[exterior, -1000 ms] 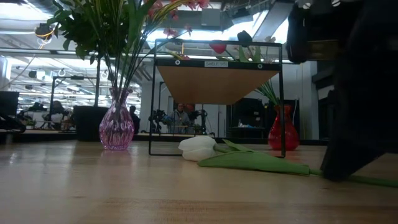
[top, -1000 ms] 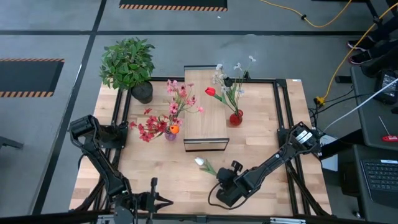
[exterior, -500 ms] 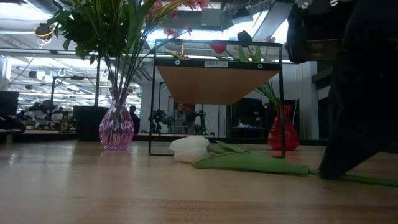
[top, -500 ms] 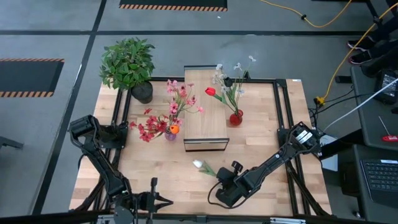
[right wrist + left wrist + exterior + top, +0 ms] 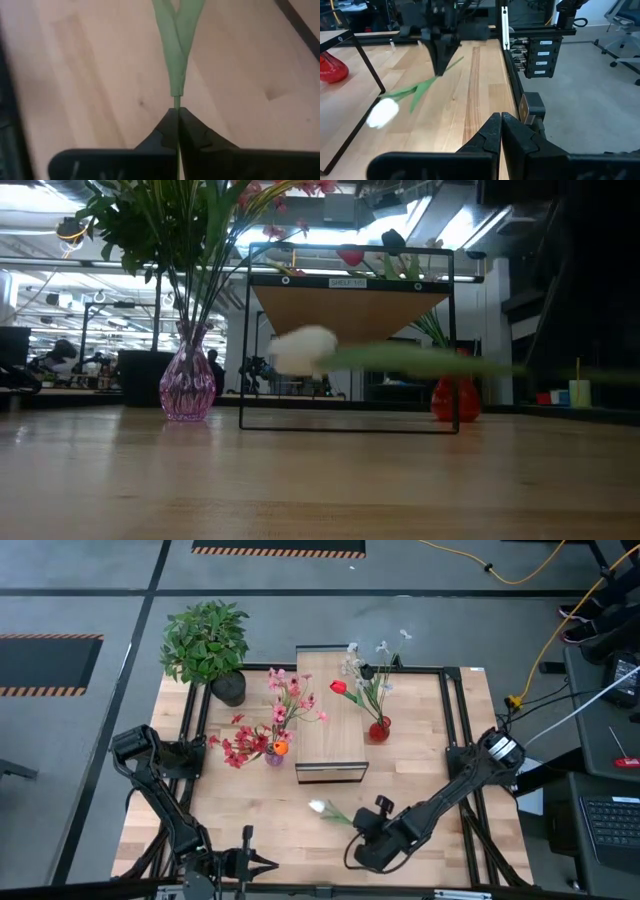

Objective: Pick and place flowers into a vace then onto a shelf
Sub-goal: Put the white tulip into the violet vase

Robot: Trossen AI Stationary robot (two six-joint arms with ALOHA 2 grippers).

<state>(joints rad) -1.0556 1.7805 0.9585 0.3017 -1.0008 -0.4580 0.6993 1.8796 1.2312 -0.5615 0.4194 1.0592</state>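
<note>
Writing shows on a small white label on the front bar of the long light-wood shelf with a dark frame (image 5: 349,315), but I cannot read it well. Near the front edge of the wooden tabletop (image 5: 250,810), the right gripper (image 5: 177,120) pinches the thin green stalk of a white tulip flower (image 5: 319,807). The tulip is up off the wood, with its white bloom sticking out toward the left side, away from the fingers. The left gripper (image 5: 500,131) waits at the front left corner, squeezed tight on nothing. A pink glass vase (image 5: 188,385) and a red glass vase (image 5: 379,729) with flowers stand beside the shelf.
</note>
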